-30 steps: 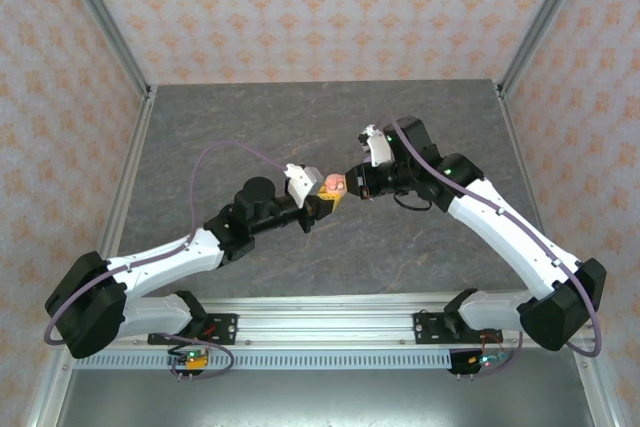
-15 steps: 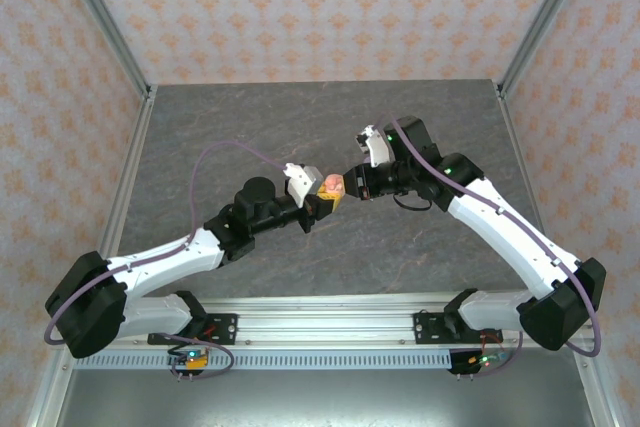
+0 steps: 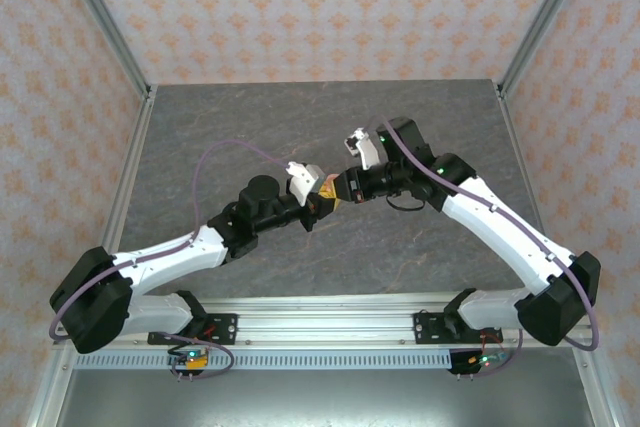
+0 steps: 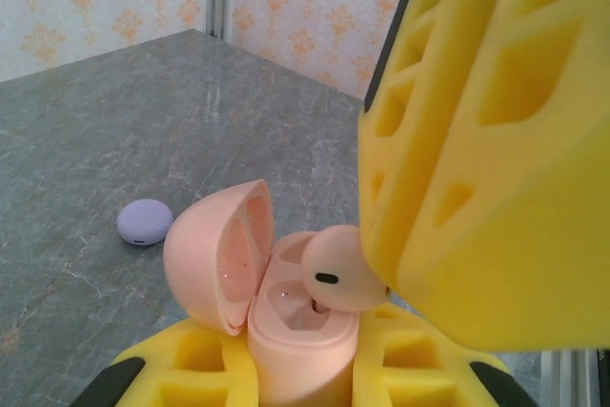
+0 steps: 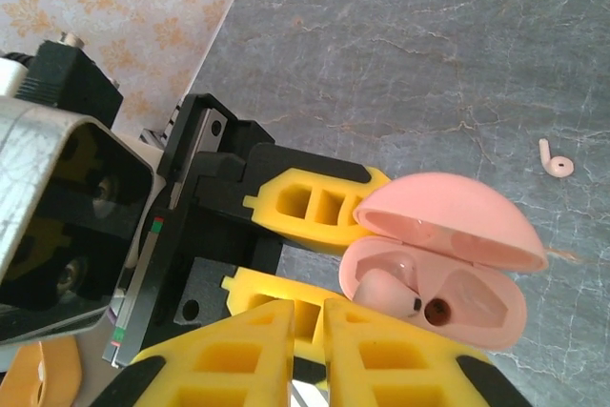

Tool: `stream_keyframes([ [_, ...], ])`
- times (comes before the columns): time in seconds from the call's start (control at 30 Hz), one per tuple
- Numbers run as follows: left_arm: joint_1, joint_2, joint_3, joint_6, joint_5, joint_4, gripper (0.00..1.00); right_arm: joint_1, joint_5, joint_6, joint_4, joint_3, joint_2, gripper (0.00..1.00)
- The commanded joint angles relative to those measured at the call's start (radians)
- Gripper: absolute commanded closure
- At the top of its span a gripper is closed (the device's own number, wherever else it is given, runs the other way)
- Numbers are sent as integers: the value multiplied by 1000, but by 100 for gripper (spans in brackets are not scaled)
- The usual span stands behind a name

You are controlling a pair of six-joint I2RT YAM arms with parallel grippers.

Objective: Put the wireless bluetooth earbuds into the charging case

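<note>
Lilac round closed plastic case lies on the grey stone-look tabletop, well left of the open pink case. Not in play now.

Left gripper: yellow fingers clamp the base of the salmon-pink clamshell plastic charging case. The case is held up off the table with its lid swung back to the left, so the sockets face the other arm. Likely held this way so it is a steady, open target and cannot slide.

Salmon-pink comma-shaped plastic earbud is right at the case mouth, over the near socket. Its head touches the case rim and its stem end is hidden. It looks partly in but not seated.

Right gripper, just right of the case: fingers are pressed almost together with only a thin slit between them. They seem to press against the bud from outside and push it toward the socket. The contact itself is hidden, so that is a judgement.

Second salmon-pink earbud lies loose on the table, beyond the case on its right, and probably goes in next.
</note>
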Motion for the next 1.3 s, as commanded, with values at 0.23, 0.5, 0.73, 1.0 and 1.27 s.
stream_keyframes([
  [0.23,-5,1,42,-15,59,44,96,5,-26,10,44,26,37,81],
  [0.5,-4,5,33,-21,1,29,96,5,64,32,69,34,-9,66],
  [0.73,-4,-16,38,-41,-53,-22,96,-2,469,77,-7,22,-94,62],
  [1.0,23,-89,67,-106,-27,-113,95,-96,481,140,-28,-60,-71,62],
  [1.27,86,-159,90,-140,91,-162,93,-101,371,115,18,-94,53,63],
])
